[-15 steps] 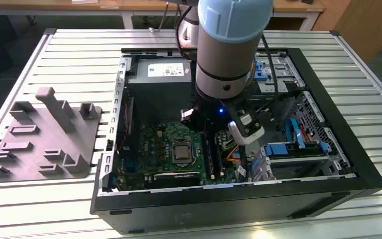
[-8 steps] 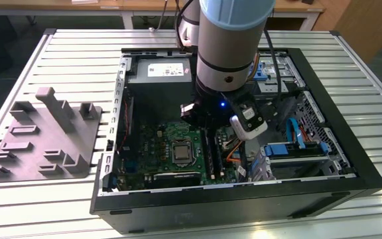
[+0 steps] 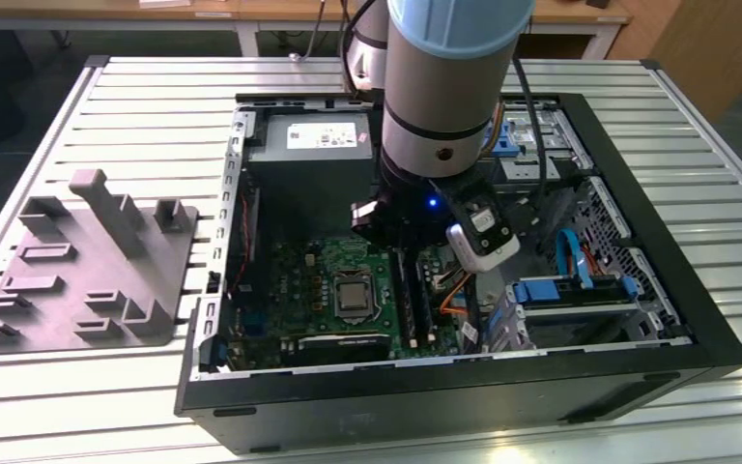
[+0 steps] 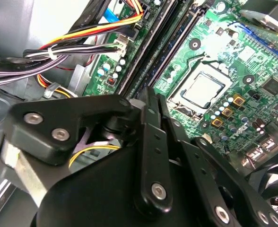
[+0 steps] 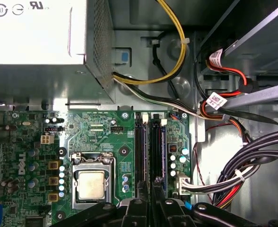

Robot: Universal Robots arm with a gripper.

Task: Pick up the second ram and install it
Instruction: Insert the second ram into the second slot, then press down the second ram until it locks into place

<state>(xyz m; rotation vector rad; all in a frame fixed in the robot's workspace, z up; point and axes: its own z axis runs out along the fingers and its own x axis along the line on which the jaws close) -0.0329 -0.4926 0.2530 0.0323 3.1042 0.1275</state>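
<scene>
The black pincer hangs low over the green motherboard – apparently above its long black memory slots – grip nearly closed.

Grey slotted rack beside open computer case; possibly plastic.

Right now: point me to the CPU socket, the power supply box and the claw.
CPU socket (image 5: 91, 183): first wrist view, on the metal lid.
Power supply box (image 3: 306, 155): exterior view, on its grey top face.
Claw (image 5: 149, 208): first wrist view, between the fingertips, over the memory slots.
</scene>
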